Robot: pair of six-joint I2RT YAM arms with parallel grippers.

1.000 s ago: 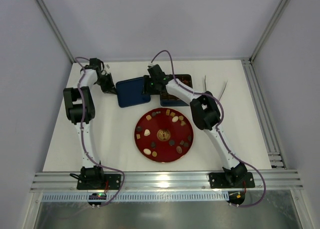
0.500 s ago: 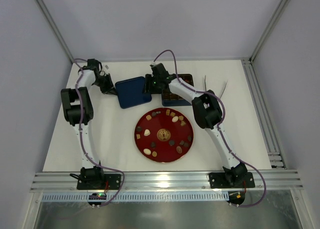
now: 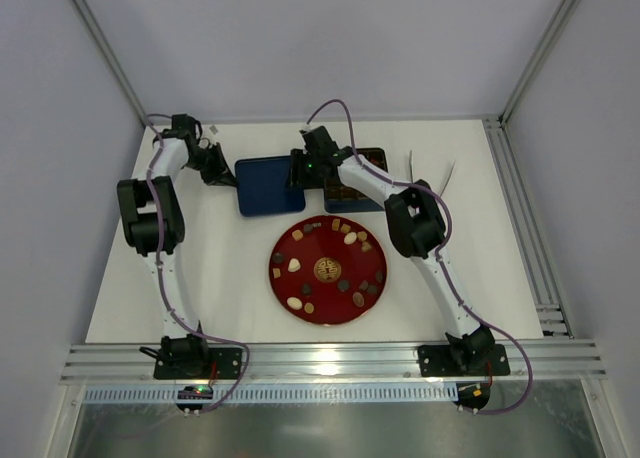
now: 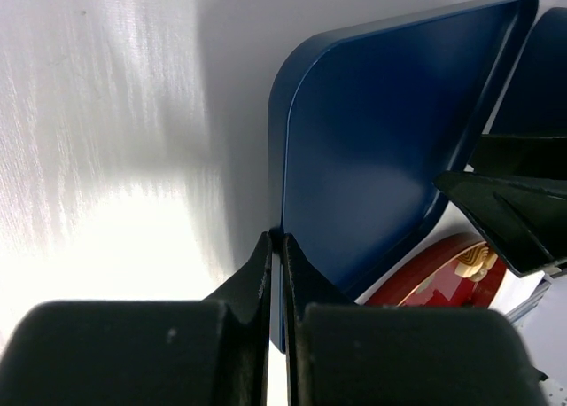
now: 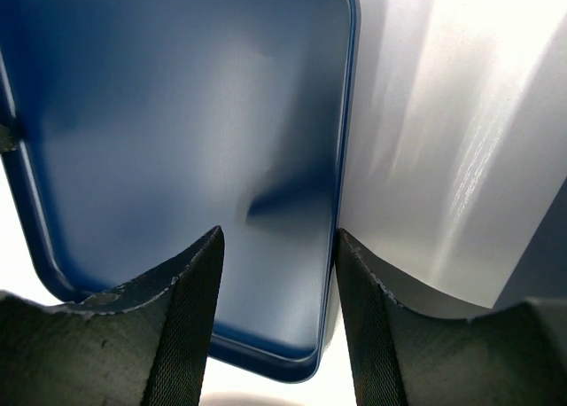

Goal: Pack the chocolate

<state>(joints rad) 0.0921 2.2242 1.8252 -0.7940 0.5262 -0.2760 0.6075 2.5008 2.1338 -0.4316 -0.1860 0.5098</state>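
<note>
The blue lid [image 4: 381, 131] was seen as smooth, glossy metal. The white table [image 4: 106, 113] was marked by a streaky sheen. The pads [image 5: 186, 326] of the right gripper [image 5: 277, 238] were matt black, finely cross-hatched.

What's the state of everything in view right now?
lid: off the tin, inside up
tin: open
chocolate: loose on red plate
left gripper: jaws shut on lid's rim
right gripper: jaws open, astride lid's other rim

Place: robotics lab cell
Walls: plain pale panels [image 3: 300, 48]
Bench: white table [image 3: 230, 298], aluminium rail [image 3: 330, 358] holding left arm [image 3: 170, 268], right arm [image 3: 440, 278]
</note>
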